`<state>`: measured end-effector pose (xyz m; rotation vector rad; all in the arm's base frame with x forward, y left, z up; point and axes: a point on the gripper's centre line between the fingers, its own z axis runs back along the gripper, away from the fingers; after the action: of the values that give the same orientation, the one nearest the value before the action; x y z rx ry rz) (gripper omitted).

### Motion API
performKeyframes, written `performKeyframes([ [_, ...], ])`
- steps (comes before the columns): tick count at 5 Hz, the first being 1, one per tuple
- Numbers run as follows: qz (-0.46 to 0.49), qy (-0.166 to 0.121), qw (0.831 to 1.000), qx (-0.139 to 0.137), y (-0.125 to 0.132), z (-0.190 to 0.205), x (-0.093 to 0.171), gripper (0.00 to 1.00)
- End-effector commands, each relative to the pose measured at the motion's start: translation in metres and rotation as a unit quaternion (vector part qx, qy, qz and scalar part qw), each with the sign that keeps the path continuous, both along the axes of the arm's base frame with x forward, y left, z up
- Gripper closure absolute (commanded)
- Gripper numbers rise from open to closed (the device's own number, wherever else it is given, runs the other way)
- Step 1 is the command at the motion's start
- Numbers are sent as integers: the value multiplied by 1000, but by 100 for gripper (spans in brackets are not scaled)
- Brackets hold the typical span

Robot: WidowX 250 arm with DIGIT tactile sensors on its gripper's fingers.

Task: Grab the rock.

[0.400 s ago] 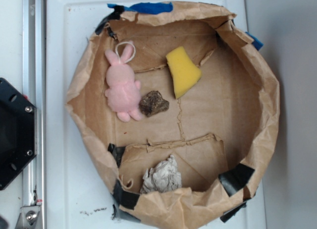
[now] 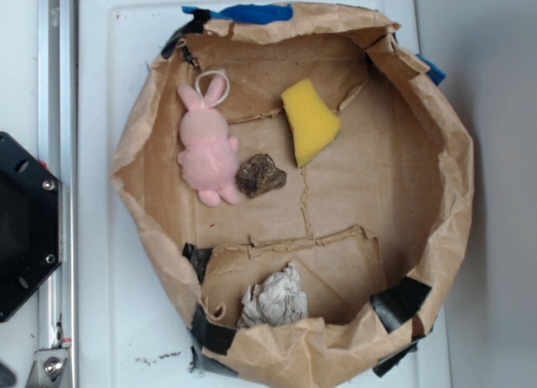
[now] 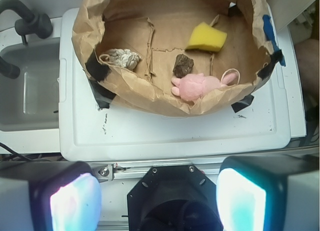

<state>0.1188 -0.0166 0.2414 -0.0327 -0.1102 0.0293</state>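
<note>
Lying near the middle-left of the exterior view, the rock (image 2: 260, 175) sits on the floor of a round brown paper enclosure (image 2: 457, 195), just beside the feet of a pink bunny (image 2: 206, 146) and seemingly touching it. A yellow sponge wedge (image 2: 310, 120) lies up and to the right of the rock, apart from it, and a crumpled pale paper wad (image 2: 275, 298) rests in the lower part of the enclosure, well away. The enclosure stands on a white counter (image 2: 117, 304). In the wrist view the rock (image 3: 183, 65) appears in the upper centre, far from the gripper (image 3: 158, 198), whose two pads (image 3: 75, 203) stand wide apart at the bottom edge, holding nothing.
</note>
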Motion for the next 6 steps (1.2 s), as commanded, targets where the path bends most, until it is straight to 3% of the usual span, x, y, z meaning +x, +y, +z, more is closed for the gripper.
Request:
performKeyframes([
  [1, 42, -10, 999, 18, 38, 5, 62, 0],
  [2, 37, -7, 999, 21, 46, -1, 82, 0],
  [3, 1, 20, 1000, 13, 40, -19, 115, 0],
  [4, -19, -2, 1000, -16, 34, -14, 133, 0],
  [6, -19, -2, 1000, -16, 34, -14, 133, 0],
])
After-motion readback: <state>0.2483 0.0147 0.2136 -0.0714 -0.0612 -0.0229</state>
